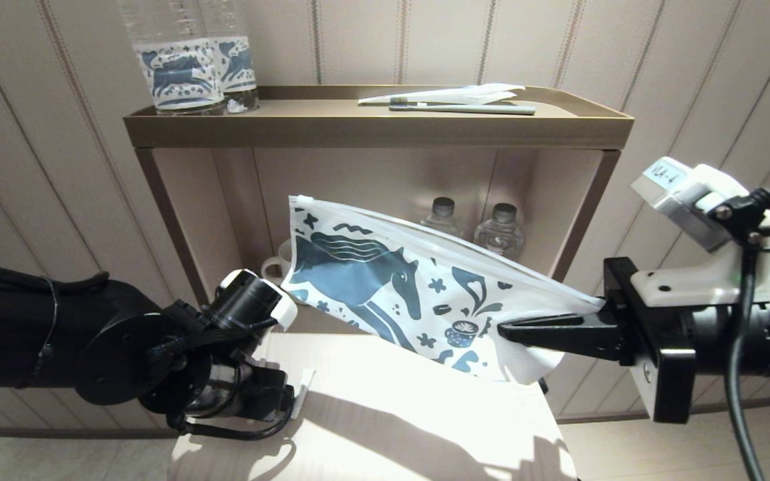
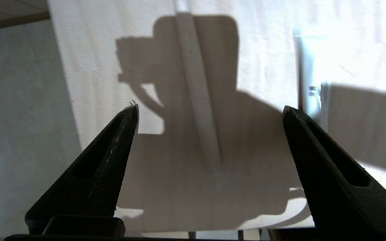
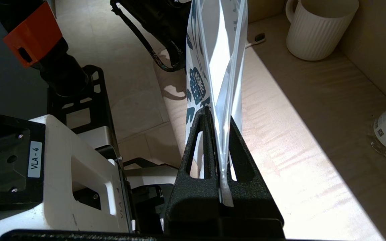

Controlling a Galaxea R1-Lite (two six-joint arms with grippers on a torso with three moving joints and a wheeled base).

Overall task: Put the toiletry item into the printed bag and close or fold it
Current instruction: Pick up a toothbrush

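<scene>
The right hand (image 1: 508, 332) reaches in from the right with its two black fingers (image 3: 193, 157) pressed together on one end of the printed bag (image 1: 385, 280), clamping the white plastic between them. The bag hangs in the air above the pale wooden surface (image 1: 385, 414), slanting up and away toward the left, its zip edge uppermost with a white slider at the far upper corner. A blue horse, flowers and a small cup are printed on the side facing the head camera. In the right wrist view the bag's two walls stand slightly apart beyond the fingers. A white block on the right wrist carries a label reading "VLA-4".

The left hand (image 2: 209, 110) hovers low over the left part of the surface, pointing down, its fingers spread wide apart and holding nothing. Directly below the gap between them lies the toiletry item (image 2: 198, 90), a slim white stick resting flat on the surface in the hand's shadow; its bristle end cannot be made out.

Behind the bag, a white ribbed mug (image 3: 313, 30) stands in the lower recess of the shelf unit (image 1: 378, 130), near two small clear bottles (image 1: 485, 227) with dark caps. On the top shelf lies a grey-green toothbrush (image 1: 465, 109) beside a white wrapper, well apart from two clear bottles with blue horse labels (image 1: 191, 57) at the left; no lettering on those labels can be read.
</scene>
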